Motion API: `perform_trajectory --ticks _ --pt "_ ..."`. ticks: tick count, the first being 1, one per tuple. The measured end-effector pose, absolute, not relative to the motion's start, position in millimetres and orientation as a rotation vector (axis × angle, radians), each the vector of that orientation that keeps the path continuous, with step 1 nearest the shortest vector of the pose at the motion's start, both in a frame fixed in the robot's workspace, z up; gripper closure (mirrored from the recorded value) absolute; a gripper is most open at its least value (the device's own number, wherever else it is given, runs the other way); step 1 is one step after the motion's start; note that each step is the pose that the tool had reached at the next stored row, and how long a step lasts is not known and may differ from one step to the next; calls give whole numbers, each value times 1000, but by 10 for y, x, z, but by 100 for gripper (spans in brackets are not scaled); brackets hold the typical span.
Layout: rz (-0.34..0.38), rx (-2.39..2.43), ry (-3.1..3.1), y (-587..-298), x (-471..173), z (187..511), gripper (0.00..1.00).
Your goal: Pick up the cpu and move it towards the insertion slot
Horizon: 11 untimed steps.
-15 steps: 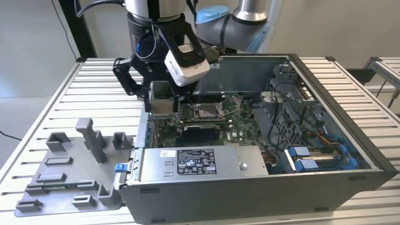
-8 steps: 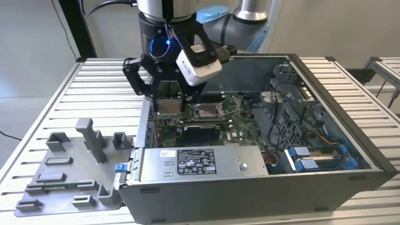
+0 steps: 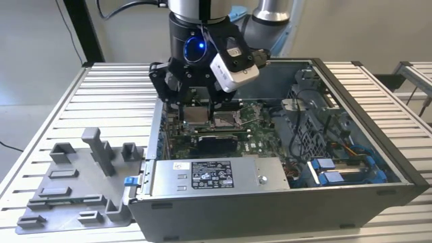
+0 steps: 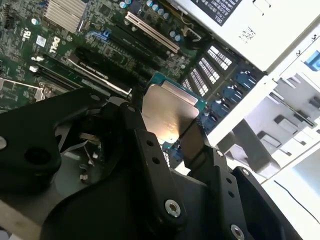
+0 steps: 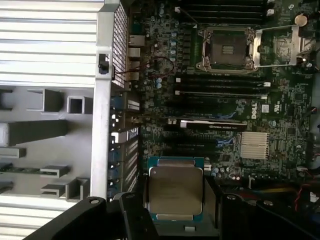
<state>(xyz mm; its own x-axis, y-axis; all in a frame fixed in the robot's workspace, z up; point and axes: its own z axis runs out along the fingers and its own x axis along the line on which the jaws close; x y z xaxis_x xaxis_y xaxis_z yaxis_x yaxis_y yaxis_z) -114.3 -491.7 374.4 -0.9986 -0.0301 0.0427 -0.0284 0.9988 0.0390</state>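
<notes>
First wrist view: black two-finger gripper pinches the small square silvery-faced cpu by two opposite edges, above the green circuit board. The metal-framed square insertion slot sits empty, apart from the gripper. Pickup looks done, the approach unfinished.

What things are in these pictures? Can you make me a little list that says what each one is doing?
hand: shut on the cpu
cpu: held above the green board, silvery face showing
insertion slot: dark centre bare, cpu not over it yet
computer case: open on top
grey tray: beside the case, at the exterior view's left
</notes>
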Motion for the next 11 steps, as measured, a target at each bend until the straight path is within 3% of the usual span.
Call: perform_trajectory --ticks 11 --pt "-59 45 -3097 -4917 -845 3744 100"
